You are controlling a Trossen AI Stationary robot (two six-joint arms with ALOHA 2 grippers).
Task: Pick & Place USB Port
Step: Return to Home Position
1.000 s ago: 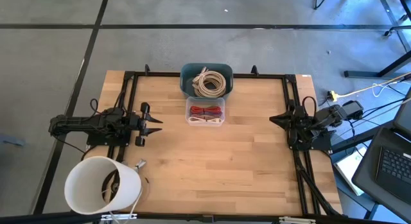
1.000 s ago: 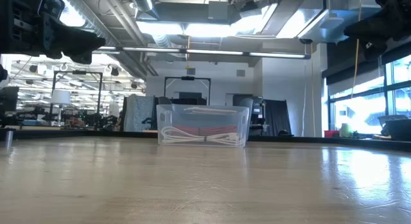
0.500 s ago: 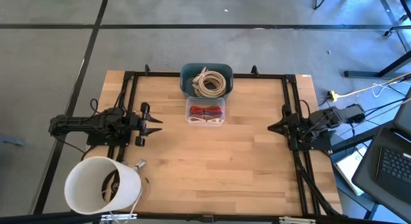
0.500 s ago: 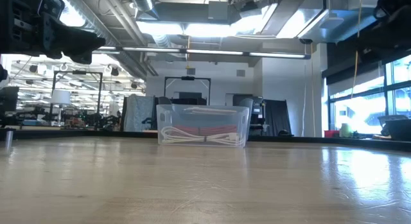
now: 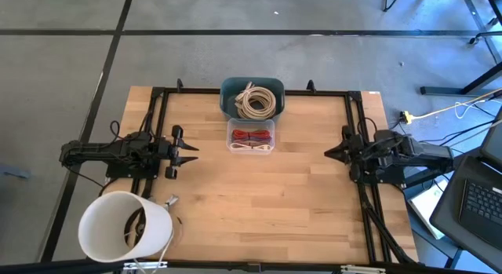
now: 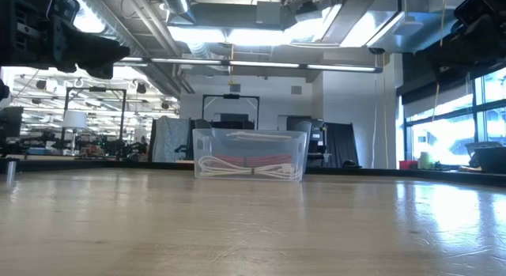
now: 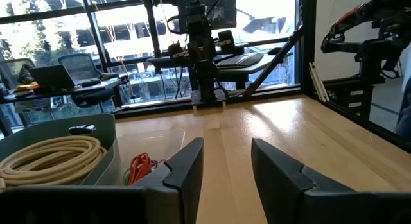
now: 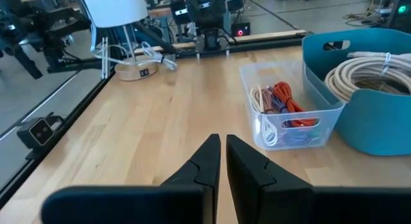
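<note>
Two claws hang at opposite edges of the wooden desk: left claw at the left, fingers parted; right claw at the right, fingers pressed together. The transparent bin, holding red and white charger cables, stands far centre, just beside a teal tub of coiled cord. Grey concrete floor surrounds.

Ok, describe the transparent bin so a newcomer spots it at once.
On the wooden table, look to the middle of the far edge, where a teal tub holds a coil of pale cord. The transparent bin sits just in front of it, toward the table's centre. It is the smaller, see-through one, with red and white cables inside.
</note>
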